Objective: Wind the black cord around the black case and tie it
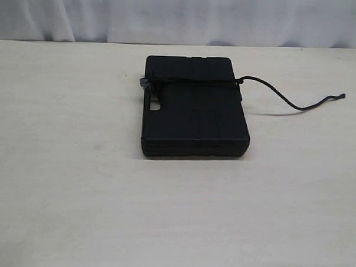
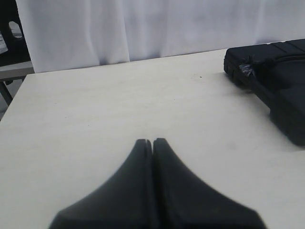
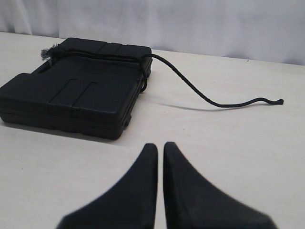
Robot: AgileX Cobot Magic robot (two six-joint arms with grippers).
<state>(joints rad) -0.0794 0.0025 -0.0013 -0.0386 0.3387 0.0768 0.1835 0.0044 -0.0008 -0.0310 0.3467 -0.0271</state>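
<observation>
- Left gripper [image 2: 152, 142] has its two black fingers pressed together with nothing between them. It hangs over bare table [image 1: 75, 182], well apart from the black case [image 1: 196, 116].
- Right gripper [image 3: 159, 146] holds nothing. Its fingers stand close together with only a thin slit between the tips, and it is aimed at the table just off the case's near corner.
- The case lies flat on the table, and its long axis seems to run from the near edge toward the white curtain [image 1: 171, 15]. Its handle slot [image 1: 155, 103] is on the side nearer the left gripper.
- The black cord [image 1: 300, 108] crosses the case's top crosswise, near the curtain end.
- The cord's frayed tuft [image 1: 143, 82] sticks out at the handle-slot side. At the opposite edge the cord bunches and drops down the case's side.
- From that edge the free tail runs away from the case, dips, then curves up, with its tip pointing away from the case.
- Open table lies on every side of the case, widest on the side away from the curtain. The table's far edge is just past the case's curtain end.
- The left wrist view shows only the tuft corner of the case. The right wrist view shows the whole tail and the cord going down the case's side. Only a bit of the right gripper is visible in the exterior view.
</observation>
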